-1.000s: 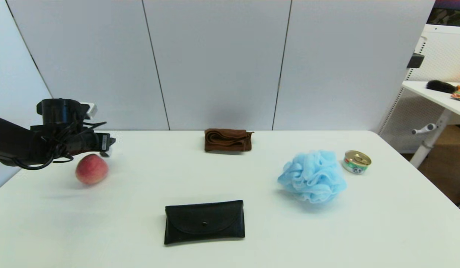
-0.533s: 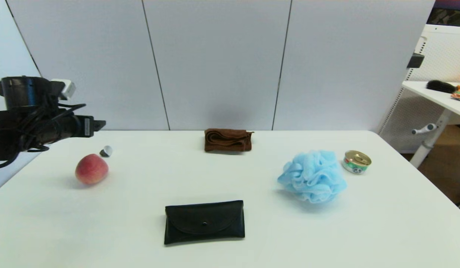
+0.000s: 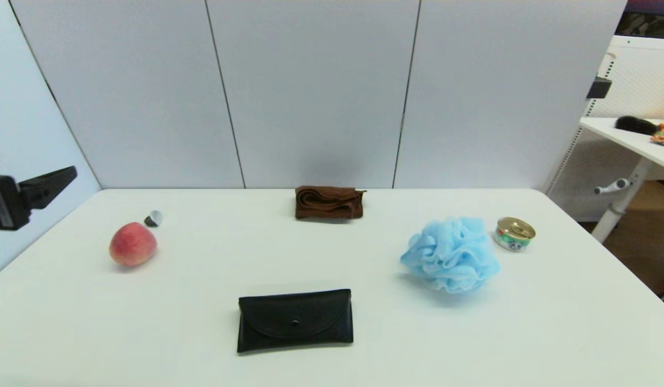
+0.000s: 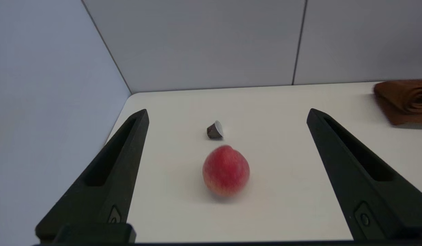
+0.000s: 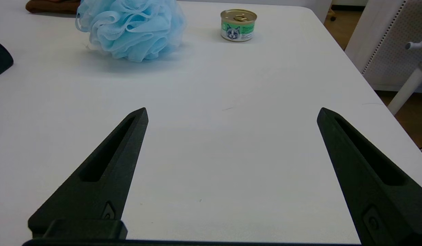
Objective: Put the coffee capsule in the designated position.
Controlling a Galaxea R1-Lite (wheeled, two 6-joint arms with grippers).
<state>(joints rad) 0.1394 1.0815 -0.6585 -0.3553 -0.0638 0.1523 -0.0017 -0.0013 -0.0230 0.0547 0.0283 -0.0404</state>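
2 grippers stand wide open, empty. The capsule lies on its side on bare table, just behind the peach, apparently released there; the left gripper hangs well clear, the right gripper is parked.

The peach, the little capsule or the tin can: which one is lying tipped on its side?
The coffee capsule just behind the peach: its silvery flat end faces sideways. The tin can stands upright.
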